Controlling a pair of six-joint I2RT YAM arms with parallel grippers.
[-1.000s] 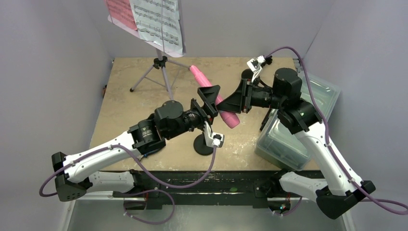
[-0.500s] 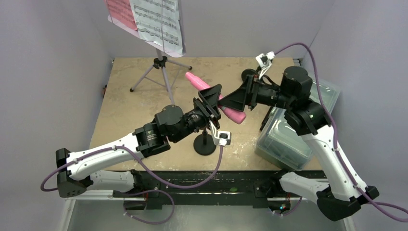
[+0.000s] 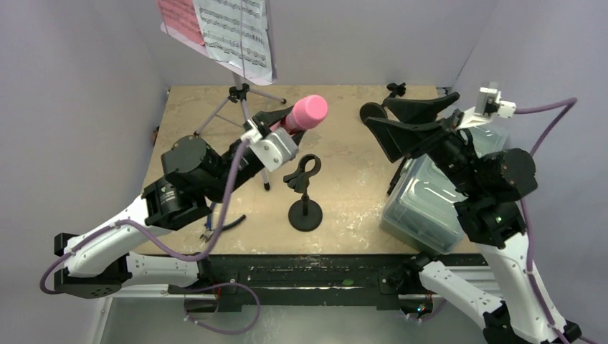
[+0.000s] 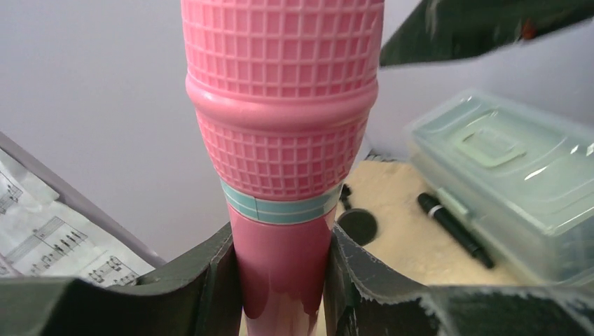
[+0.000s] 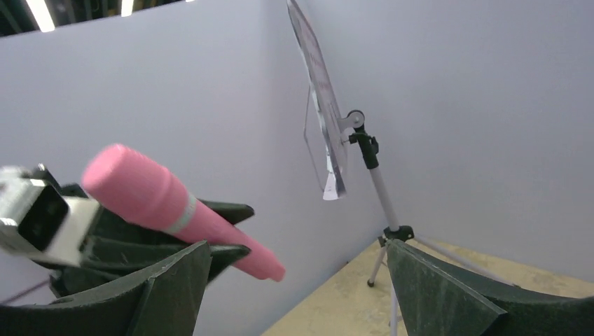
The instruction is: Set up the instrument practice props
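Note:
My left gripper (image 3: 285,123) is shut on the pink microphone (image 3: 307,110), which it holds off the table with the mesh head pointing up. In the left wrist view both fingers press the microphone's (image 4: 280,140) smooth handle. My right gripper (image 3: 403,123) hangs open and empty to the right of it, well apart from the microphone (image 5: 175,206). A black round-based pole with an empty clip (image 3: 304,204) stands at front centre. A second black round base (image 3: 373,112) sits at the back. The music desk with its pages (image 3: 233,32) stands on a tripod (image 3: 240,97) at back left. A black microphone (image 4: 455,227) lies beside the tub.
A clear plastic tub (image 3: 426,204) with its lid on sits at the right edge, under my right arm. Grey walls close in the table on three sides. A blue-handled tool (image 3: 209,228) lies near the front left edge below my left arm.
The right gripper let go of the pink microphone, opened wide and drew back to the right. The left arm swung the microphone left and tipped it upright.

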